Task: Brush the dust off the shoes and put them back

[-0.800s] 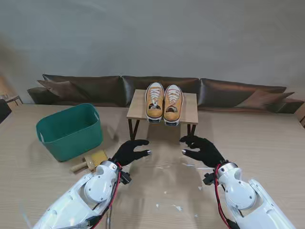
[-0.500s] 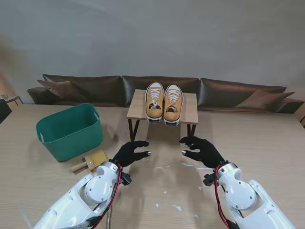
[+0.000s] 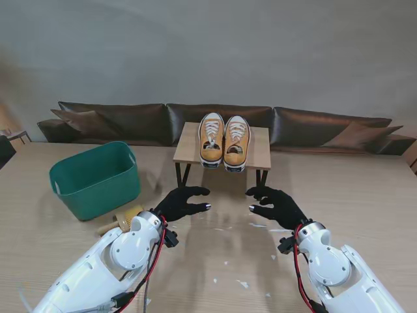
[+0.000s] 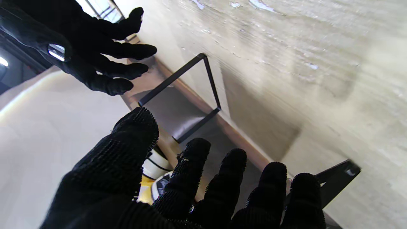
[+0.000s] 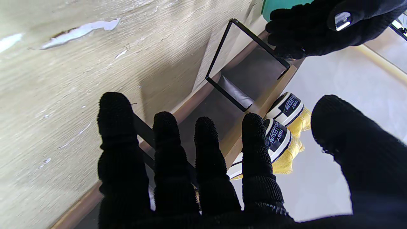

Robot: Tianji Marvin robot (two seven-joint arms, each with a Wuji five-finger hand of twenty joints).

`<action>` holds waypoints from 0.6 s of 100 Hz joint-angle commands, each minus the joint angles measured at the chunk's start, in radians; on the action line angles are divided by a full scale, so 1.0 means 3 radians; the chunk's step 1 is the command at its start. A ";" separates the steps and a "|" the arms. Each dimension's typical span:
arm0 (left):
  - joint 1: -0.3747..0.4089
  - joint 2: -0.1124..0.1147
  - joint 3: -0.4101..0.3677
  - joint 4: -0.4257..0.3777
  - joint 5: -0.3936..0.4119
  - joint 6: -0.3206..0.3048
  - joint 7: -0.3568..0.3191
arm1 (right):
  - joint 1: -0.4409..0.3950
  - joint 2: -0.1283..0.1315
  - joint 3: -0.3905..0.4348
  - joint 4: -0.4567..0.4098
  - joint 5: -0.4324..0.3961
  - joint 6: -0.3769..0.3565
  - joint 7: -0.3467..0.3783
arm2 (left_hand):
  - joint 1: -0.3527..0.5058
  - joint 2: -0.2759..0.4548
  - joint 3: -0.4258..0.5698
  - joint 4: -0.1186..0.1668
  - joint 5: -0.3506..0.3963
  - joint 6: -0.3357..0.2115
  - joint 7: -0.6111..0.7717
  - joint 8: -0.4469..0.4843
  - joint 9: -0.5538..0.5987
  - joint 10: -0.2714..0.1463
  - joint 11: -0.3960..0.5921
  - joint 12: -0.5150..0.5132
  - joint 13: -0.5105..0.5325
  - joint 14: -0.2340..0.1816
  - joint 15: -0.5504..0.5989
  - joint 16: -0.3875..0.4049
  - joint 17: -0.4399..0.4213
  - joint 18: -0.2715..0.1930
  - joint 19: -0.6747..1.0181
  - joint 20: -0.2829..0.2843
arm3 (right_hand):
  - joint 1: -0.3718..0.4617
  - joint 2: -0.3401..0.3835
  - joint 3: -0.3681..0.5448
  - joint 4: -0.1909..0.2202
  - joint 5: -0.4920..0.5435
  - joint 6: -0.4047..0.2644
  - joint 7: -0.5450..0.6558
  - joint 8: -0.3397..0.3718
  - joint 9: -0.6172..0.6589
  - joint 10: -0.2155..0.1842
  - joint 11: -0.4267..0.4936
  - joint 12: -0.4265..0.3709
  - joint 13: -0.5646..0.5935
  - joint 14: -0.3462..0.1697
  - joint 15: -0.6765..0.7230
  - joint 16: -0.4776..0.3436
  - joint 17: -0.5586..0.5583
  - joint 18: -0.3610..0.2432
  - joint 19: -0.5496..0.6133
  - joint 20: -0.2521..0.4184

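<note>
The two yellow shoes (image 3: 223, 139) stand side by side on a small wooden rack (image 3: 259, 151) at the far middle of the worktop (image 3: 365, 195), heels toward the robot and hanging slightly over the rack's near edge. Neither shoe is touched. The left robot hand (image 3: 180, 203) and the right robot hand (image 3: 275, 204) both hover over the worktop just in front of the rack, nearer to the robot than the shoes, each with its fingers spread and holding nothing. The wrist views agree: gloved fingers fan out with the rack's dark legs and the shoe heels beyond them.

The brush (image 3: 126, 218) lies on the worktop to the left, just beside the green bin (image 3: 96, 177) and partly hidden behind the left forearm. It is not in either hand.

Judging by this, the task is at its opening step: the reach toward the shoes, with no brushing begun. The next move likely calls for lifting one shoe off the rack, closing the fingers around its heel or sides without nudging its neighbour off the edge. The brush would also have to be fetched, most easily by the left robot hand.
</note>
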 commanded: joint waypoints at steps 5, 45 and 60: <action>-0.0052 0.0056 -0.0069 -0.0140 0.0112 0.0010 -0.0092 | -0.0079 0.0007 0.0051 -0.0137 0.0033 0.0037 0.0103 | -0.0090 -0.0041 -0.0008 0.0012 0.0062 0.0026 -0.0012 0.0025 0.0107 0.0062 0.0051 0.0107 0.0272 0.0099 0.0178 0.0160 0.0123 0.0085 0.0167 0.0200 | -0.0134 0.0013 0.0022 0.0032 -0.0081 -0.0042 0.0011 -0.0032 -0.0022 -0.0016 -0.0013 -0.0051 0.0043 -0.0003 0.0027 0.0030 -0.1287 0.0055 -0.0026 0.0052; -0.0243 0.0183 -0.0265 -0.0464 0.0459 -0.0137 -0.0412 | -0.0069 0.0008 0.0075 -0.0148 0.0069 0.0100 0.0138 | -0.0119 -0.0071 0.0093 -0.0003 0.0091 0.0049 0.0005 0.0041 0.0454 0.0187 0.0260 0.0776 0.0656 0.0222 0.1286 0.0975 0.0563 0.0256 0.0997 0.1554 | -0.0129 0.0041 0.0005 0.0032 -0.0107 -0.0027 0.0006 -0.0036 0.0010 -0.0010 -0.0016 -0.0054 0.0063 0.0010 0.0032 0.0035 -0.1277 0.0056 -0.0005 0.0054; -0.0336 0.0222 -0.0333 -0.0550 0.0550 -0.0188 -0.0547 | -0.0076 0.0015 0.0076 -0.0152 0.0078 0.0116 0.0172 | -0.0128 -0.0028 0.0051 0.0003 0.0101 0.0035 0.0015 0.0054 0.0497 0.0167 0.0263 0.0869 0.0670 0.0202 0.1393 0.0944 0.0074 0.0145 0.2466 0.0762 | -0.0128 0.0052 0.0002 0.0031 -0.0116 -0.0032 0.0005 -0.0038 0.0019 -0.0008 -0.0016 -0.0053 0.0066 0.0012 0.0032 0.0037 -0.1275 0.0056 0.0000 0.0054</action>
